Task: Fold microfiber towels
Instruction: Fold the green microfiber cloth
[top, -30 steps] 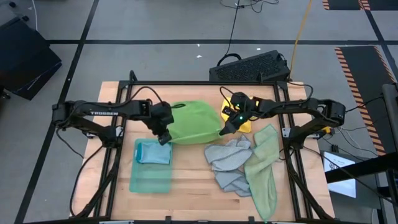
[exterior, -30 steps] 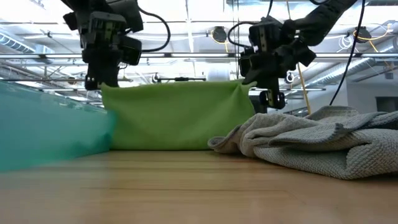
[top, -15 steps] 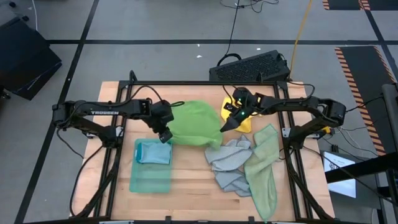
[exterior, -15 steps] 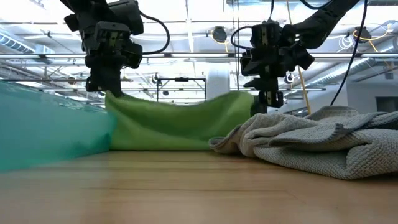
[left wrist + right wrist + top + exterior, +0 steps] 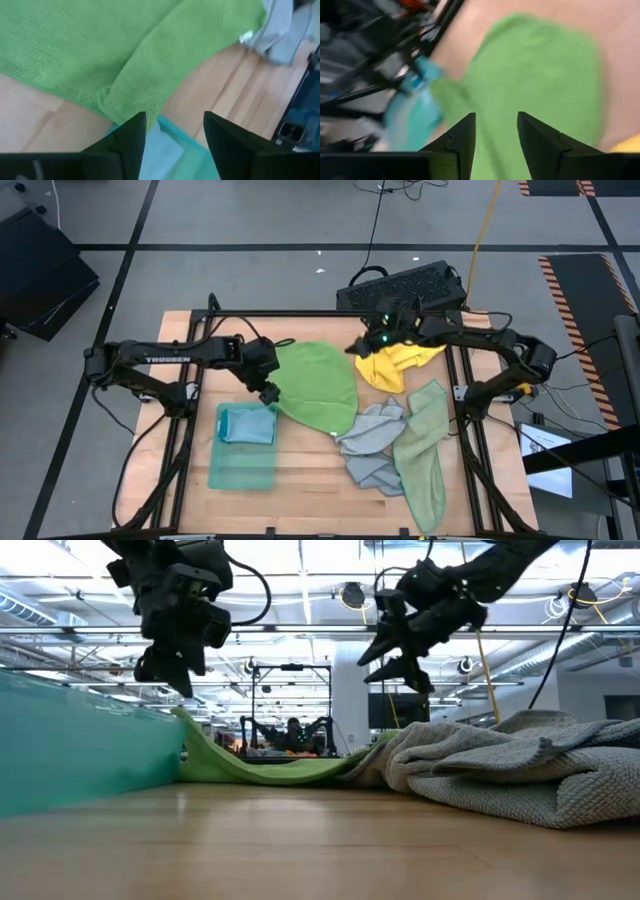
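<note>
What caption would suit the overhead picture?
Both arms' open jaws hang empty above a bright green towel spread on the table, other cloths lying around it.

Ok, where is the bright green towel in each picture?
High view: the bright green towel lies spread in the table's middle, between the two arms.
Low view: it is the flat green strip on the wood, left of the grey towel.
Left wrist view: it fills the top, just beyond the open left tool.
Right wrist view: it is the big green patch ahead of the open right tool.
Shared landmark: the teal towel beside it.
</note>
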You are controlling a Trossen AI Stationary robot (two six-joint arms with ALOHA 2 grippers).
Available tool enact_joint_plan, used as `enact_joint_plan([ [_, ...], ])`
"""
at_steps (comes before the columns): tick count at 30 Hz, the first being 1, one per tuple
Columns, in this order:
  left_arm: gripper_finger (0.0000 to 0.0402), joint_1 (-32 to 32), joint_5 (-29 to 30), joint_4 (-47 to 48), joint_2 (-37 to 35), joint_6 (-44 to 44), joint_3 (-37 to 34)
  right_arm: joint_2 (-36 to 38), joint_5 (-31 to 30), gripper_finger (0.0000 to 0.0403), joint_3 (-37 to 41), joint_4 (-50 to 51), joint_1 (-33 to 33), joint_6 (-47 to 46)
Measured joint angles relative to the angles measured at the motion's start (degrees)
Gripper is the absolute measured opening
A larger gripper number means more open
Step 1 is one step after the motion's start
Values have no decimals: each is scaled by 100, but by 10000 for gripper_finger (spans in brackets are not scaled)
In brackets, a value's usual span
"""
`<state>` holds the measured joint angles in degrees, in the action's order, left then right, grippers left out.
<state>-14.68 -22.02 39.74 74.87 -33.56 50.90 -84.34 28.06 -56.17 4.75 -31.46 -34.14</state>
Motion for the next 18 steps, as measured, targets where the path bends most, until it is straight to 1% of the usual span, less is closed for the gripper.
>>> enact_joint_plan([
  [2,204,-92,1,168,0,-20,174,-209,-247,139,-273,218,-157,174],
  [4,204,-202,73,336,0,80,435,-481,-232,139,-467,284,-344,39],
  [8,204,-641,692,486,38,216,994,-1006,-124,139,-825,467,-559,-372],
  [9,205,-824,727,474,123,185,1156,-1117,-93,139,-889,529,-566,-491],
  [12,205,-1337,738,580,546,412,1619,-1420,144,142,-1070,613,-558,-1011],
  [15,205,-1733,585,608,1164,1290,2214,-1662,393,152,-1197,803,-546,-1668],
  [18,205,-2033,559,826,1992,2137,2903,-1748,438,168,-1201,877,-544,-1855],
])
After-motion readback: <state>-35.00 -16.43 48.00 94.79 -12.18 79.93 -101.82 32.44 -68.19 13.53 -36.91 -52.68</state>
